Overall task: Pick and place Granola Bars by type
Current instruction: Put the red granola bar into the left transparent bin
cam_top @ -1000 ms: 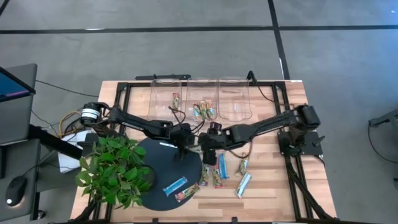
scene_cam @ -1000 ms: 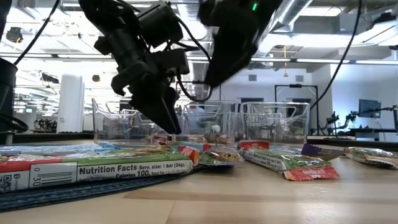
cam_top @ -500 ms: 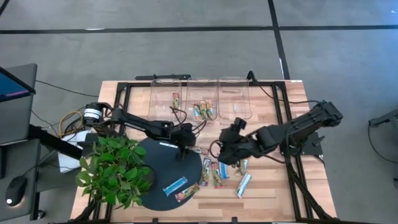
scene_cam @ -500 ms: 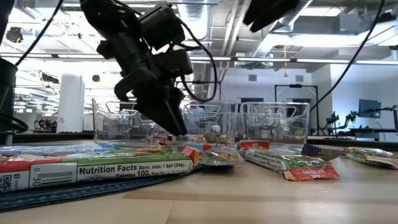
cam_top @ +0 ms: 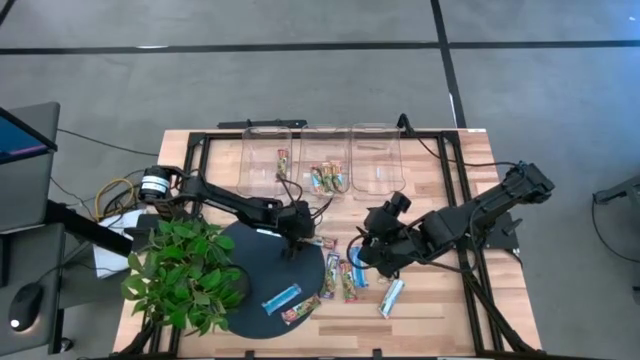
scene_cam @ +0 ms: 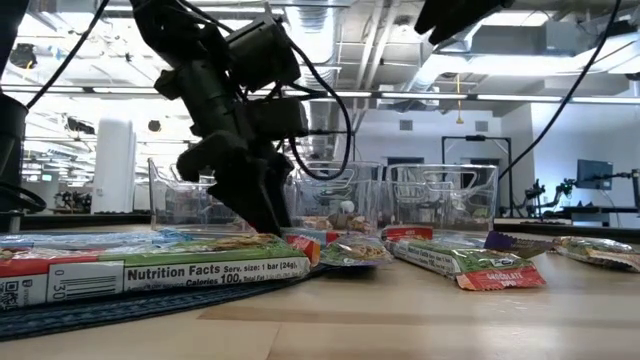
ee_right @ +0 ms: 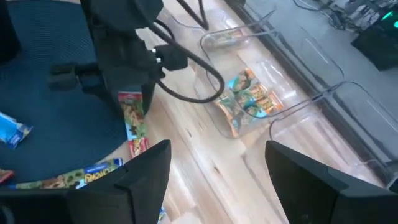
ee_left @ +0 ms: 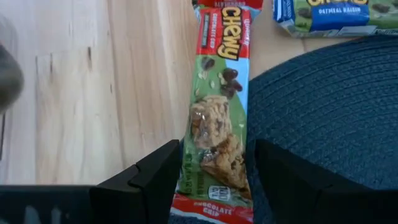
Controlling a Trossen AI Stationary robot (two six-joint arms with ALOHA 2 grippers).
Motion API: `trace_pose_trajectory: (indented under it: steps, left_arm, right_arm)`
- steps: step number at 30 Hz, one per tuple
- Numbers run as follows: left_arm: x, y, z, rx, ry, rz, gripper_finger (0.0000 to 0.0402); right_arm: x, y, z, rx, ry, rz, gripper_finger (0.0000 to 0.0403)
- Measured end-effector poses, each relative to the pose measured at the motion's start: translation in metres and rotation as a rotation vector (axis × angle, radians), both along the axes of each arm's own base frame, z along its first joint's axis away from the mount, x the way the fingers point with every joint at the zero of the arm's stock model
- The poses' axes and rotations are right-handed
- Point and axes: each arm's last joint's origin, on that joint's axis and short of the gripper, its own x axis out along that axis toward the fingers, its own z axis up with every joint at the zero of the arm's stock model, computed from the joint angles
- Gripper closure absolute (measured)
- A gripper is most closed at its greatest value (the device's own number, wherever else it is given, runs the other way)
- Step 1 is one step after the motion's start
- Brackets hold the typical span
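Left gripper [ee_left: 214,180]: fingers spread wide, one on either side of a green-and-red Chewy chocolate chip bar [ee_left: 219,112], not closed on it. That bar lies flat, half on the bare wooden table [cam_top: 440,290], half on the rim of the dark round mat [cam_top: 255,265]. In the low view the left gripper [scene_cam: 262,215] is down at table level, at the mat's edge.

Right gripper [ee_right: 214,186]: fingers wide apart, nothing between them, held up above the table right of centre [cam_top: 372,252].

Granola bars: a blue oatmeal raisin bar [ee_left: 339,14] lies just past the chocolate chip one. Loose bars [cam_top: 345,275] are scattered on the wood between the mat and the right arm. One blue bar [cam_top: 281,298] and one red-brown bar [cam_top: 300,312] lie on the mat's near edge.

Three clear bins [cam_top: 322,160] stand in a row at the far side: left bin [cam_top: 262,165] holds one bar, middle bin [ee_right: 245,127] several, right bin is empty.

Potted green plant [cam_top: 185,275] overlaps the mat's left side.
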Motion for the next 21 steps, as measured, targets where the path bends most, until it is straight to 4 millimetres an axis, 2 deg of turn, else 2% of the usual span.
trace_pose_trajectory:
  steps: [14,21]
  left_arm:
    - [-0.0026,-0.0036,-0.0017,0.018,0.031,-0.003,0.0198]
    - [-0.0026,-0.0037,-0.0017,0.013,0.031,-0.005,0.0247]
  right_arm:
    - [0.0001,-0.0041,0.0001,-0.024,0.004,-0.019,0.0148]
    - [-0.0002,-0.0042,0.0,-0.026,0.007,-0.019,0.0148]
